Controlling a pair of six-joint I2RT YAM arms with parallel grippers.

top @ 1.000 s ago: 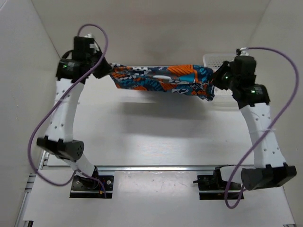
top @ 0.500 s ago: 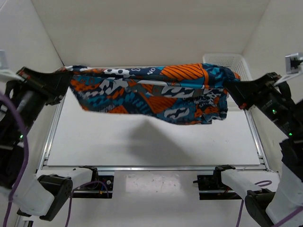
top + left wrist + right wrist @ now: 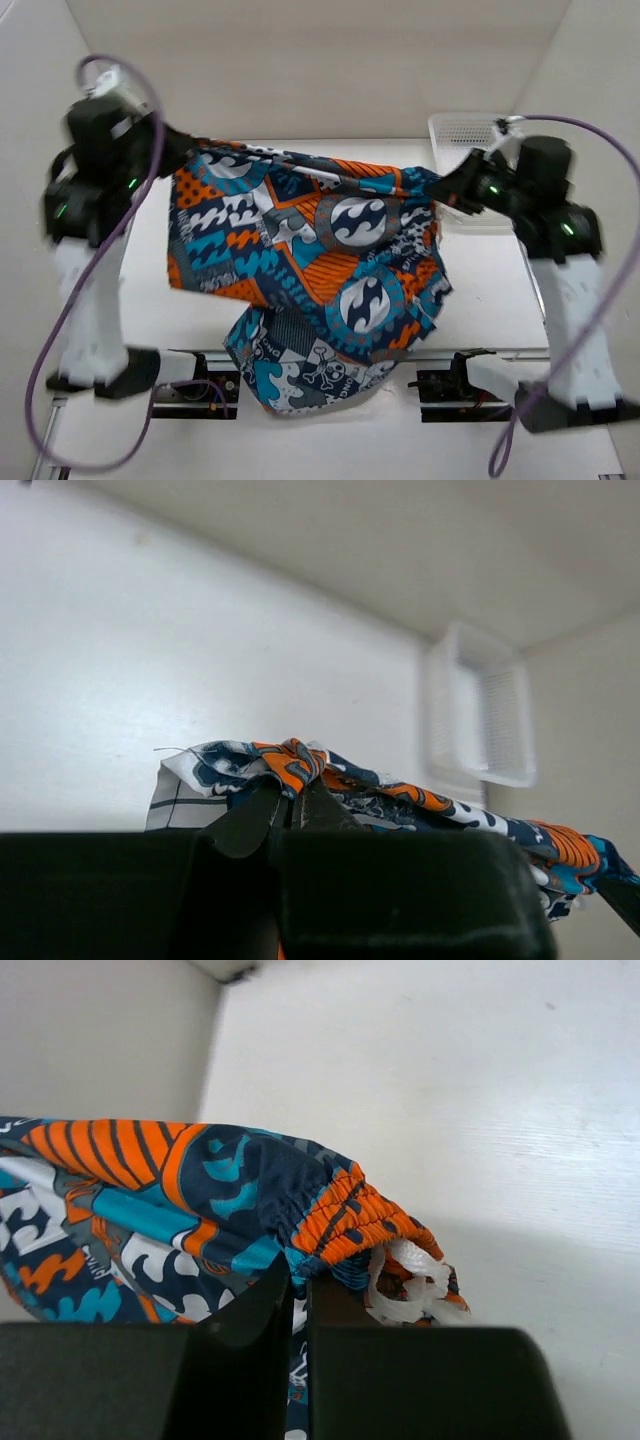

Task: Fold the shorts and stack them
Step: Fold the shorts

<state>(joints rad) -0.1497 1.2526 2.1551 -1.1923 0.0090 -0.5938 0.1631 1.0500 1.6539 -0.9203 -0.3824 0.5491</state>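
Progress first: we judge the task barely begun, w/ no fold made and nothing stacked. Smooth, matt white flat table (image 3: pixel 500 290) lies under everything. Soft fabric shorts w/ a comic patchwork print in teal, orange, navy, grey & white (image 3: pixel 320 270) hang in the air above the table, stretched by the upper edge betw. both arms. The lower part droops limp toward the near edge, skulls showing; thin, floppy, creased cloth. Rigid white plastic mesh basket (image 3: pixel 462 130) w/ gridded walls sits at the far right corner. Jaws of the left gripper (image 3: pixel 292 798) are closed, pinching a bunched corner of the shorts. Jaws of the right gripper (image 3: pixel 300 1278) are closed on fabric just below the ruched orange elastic waistband (image 3: pixel 350 1215), beside a white looped cord (image 3: pixel 410 1280). Left to do, we reckon: lay flat, fold, stack.
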